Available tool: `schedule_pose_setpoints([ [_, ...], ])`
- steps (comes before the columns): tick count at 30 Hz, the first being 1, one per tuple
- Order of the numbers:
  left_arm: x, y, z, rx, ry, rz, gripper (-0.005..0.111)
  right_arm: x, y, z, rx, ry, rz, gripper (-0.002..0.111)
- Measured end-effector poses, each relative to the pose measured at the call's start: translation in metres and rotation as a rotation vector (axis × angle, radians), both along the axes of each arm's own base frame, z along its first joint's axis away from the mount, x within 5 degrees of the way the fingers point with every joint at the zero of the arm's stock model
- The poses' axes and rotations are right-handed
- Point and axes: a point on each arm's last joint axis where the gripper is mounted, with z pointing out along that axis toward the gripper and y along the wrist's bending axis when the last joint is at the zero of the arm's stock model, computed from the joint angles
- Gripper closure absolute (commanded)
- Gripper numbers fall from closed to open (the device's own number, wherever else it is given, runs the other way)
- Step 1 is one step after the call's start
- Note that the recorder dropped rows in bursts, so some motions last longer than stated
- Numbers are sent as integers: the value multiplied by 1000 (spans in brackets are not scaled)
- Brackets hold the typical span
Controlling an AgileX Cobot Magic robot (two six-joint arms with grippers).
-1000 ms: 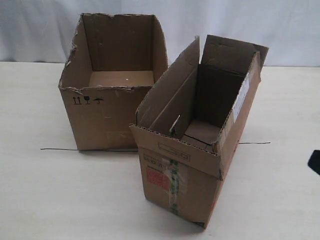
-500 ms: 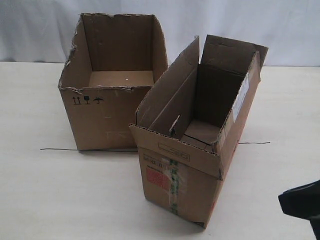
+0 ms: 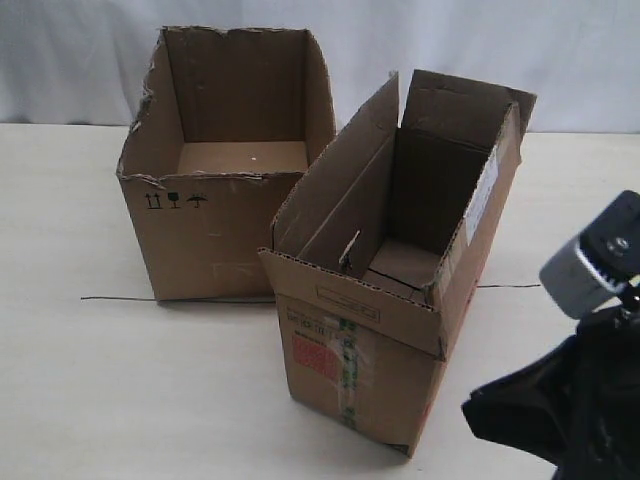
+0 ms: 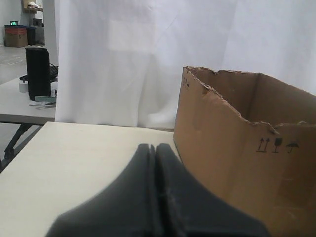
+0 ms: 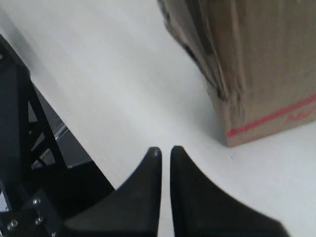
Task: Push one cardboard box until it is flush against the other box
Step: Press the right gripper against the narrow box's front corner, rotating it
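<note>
Brown corrugated card makes up both boxes on the pale bench [image 3: 90,390], with a white curtain [image 3: 80,60] hanging behind them. The narrower box [image 3: 385,330] stands open-topped with its flaps upright, and carries a red square label [image 3: 315,355] and a strip of green-printed tape [image 3: 348,375] on its short face. One lower corner of it, marked with a red line, lies ahead of the right jaws and off to one side, with bare bench between, so nothing touches. The right jaws are almost pressed together, only a thin slit of bench showing between their tips, and they hold nothing. The right arm [image 3: 570,420], dark and shrouded, hangs low beside that same box's long wall, near it but apart. The wider box [image 4: 237,148], with a ragged torn rim and small black handling symbols [image 4: 276,144] near a corner, rises just ahead of the left jaws and to one side of them, with no contact visible. The left jaws are pressed fully together with only a seam between them, and grip nothing. From the exterior view the narrower box sits skewed to the wider one, so their walls are not flush. Its tall side flap comes close to the wider box's corner, but I cannot tell whether they touch. A thin dark line [image 3: 120,298] runs across the bench under both boxes.
</note>
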Motion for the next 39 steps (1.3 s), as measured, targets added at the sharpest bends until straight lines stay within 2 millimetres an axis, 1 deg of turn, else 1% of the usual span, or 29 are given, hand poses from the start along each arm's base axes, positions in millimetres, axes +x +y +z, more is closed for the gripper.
schedule_pose_setpoints([
  [3,0,0,0,0,0,0,107,2,12,-1,45,-8,12,103],
  [6,0,0,0,0,0,0,107,0,24,-6,41,11,54,103],
  [10,0,0,0,0,0,0,107,1,41,-11,62,-19,80,103],
  [13,0,0,0,0,0,0,107,5,48,-15,69,-33,74,103],
  [15,0,0,0,0,0,0,107,7,50,-18,57,-39,63,103],
  [25,0,0,0,0,0,0,107,23,39,-22,-66,-141,-76,103],
  [32,0,0,0,0,0,0,107,29,35,-23,-122,-211,-86,103],
  [39,0,0,0,0,0,0,107,41,24,-23,-167,-248,-160,103],
])
